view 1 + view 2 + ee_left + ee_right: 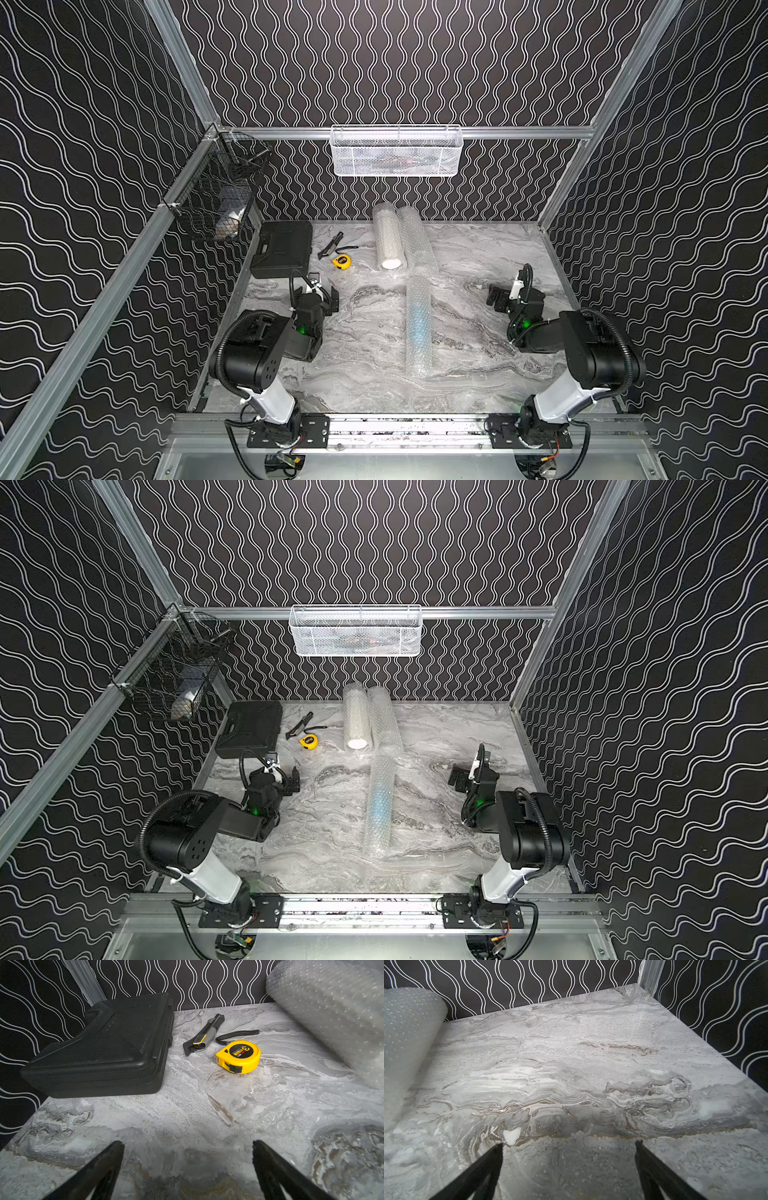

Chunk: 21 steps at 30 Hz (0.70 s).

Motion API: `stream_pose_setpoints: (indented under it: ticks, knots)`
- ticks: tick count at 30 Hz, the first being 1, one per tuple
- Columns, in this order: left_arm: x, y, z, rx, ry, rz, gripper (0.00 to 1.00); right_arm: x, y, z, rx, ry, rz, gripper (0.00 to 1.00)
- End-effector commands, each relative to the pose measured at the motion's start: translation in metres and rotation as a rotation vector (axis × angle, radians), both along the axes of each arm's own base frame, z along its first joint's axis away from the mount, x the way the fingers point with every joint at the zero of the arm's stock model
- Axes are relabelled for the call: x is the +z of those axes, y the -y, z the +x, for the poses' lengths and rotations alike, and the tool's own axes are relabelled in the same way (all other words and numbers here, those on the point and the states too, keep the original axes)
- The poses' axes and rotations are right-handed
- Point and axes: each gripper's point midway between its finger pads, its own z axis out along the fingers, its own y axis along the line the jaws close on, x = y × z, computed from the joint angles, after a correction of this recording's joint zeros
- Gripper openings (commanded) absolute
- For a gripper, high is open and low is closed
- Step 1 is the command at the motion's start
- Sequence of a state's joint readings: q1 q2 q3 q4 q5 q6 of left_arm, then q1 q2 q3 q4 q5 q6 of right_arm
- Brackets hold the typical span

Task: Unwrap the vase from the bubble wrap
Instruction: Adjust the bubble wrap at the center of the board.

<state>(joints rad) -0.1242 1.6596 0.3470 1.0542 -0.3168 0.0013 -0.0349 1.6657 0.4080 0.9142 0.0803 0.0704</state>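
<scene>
Currently, your left gripper (332, 296) sits low over the left half of the table (478, 386), jaws spread wide with nothing between them. Its wrist view shows the fingers (104, 1167) parted above bare marble. Your right gripper (495, 300) mirrors it near the right edge, equally wide and empty, with its fingers (658, 1172) apart over the marble surface.

The bubble wrap tube (418, 328) lies flat in the middle of the table, between the two grippers and well apart from both. It runs lengthwise toward the far edge, and its near end stops short of the near edge. A pale bluish shimmer shows through the wrap about midway, but you cannot tell what is inside.

Its far end meets a crinkled loose sheet (428, 266) trailing from one of two bubble wrap rolls (388, 239). These lie side by side, touching, at the middle of the far edge. Whether sheet and tube are one piece cannot be told.

A closed black tool case (282, 249) rests in the far left corner. Just beside it, toward the rolls, lie a utility knife (331, 245) and a yellow tape measure (341, 261), the knife nearer the far edge. A white mesh basket (397, 151) hangs on the back rail above the rolls. A black wire basket (216, 195) hangs on the left rail above the case.
</scene>
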Motion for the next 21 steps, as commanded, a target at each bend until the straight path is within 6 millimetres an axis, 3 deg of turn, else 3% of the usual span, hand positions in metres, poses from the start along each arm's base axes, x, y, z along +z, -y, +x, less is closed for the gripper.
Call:
stream_pose_setpoints:
  ticks: [1, 21]
  knots:
    - [0.0059, 0.0009, 0.0026, -0.010, 0.023, 0.014, 1.00, 0.0126, -0.0009, 0.0059, 0.005, 0.054, 0.005, 0.99]
    - [0.0062, 0.0009, 0.0028, -0.009, 0.023, 0.010, 1.00, 0.0116, -0.0027, 0.0060, 0.013, 0.050, 0.007, 0.99]
